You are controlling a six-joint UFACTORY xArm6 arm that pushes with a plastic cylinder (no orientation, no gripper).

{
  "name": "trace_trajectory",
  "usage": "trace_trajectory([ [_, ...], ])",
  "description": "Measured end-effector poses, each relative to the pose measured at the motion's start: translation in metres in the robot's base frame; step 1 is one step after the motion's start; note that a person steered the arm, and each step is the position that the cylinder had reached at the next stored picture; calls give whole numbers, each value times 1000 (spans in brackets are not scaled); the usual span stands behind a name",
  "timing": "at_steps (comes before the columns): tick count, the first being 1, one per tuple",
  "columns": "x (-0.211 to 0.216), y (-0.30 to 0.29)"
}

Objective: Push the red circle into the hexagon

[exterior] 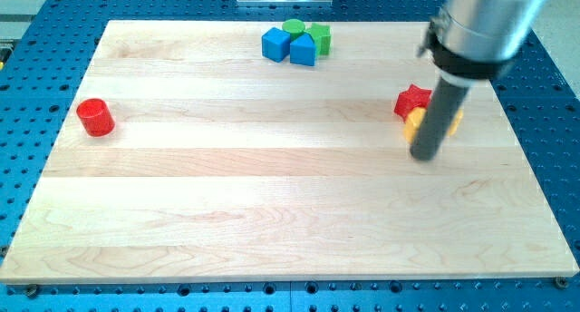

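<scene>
The red circle (94,117) is a short red cylinder near the board's left edge. No block's shape reads clearly as a hexagon; a yellow block (415,123) at the view's right is mostly hidden behind my rod, and its shape cannot be made out. A red star-like block (412,101) touches it from above. My tip (424,155) rests on the board just below the yellow block, far to the right of the red circle.
Near the top edge sits a tight cluster: a blue cube (276,43), a blue house-shaped block (303,50), a green round block (294,27) and a green block (320,38). The wooden board (272,203) lies on a blue perforated table.
</scene>
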State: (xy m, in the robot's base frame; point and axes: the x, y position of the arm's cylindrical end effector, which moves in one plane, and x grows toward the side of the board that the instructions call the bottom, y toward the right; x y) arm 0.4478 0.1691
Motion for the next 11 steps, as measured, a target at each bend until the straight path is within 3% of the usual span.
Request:
trace_trajectory([
  [1,12,-29],
  [2,1,-163],
  [4,21,-422],
  [5,-34,-444],
  [6,-35,-318],
  [7,-28,-334],
  [8,-60,-372],
  [9,-87,-252],
  [10,-65,-117],
  [11,-60,-158],
])
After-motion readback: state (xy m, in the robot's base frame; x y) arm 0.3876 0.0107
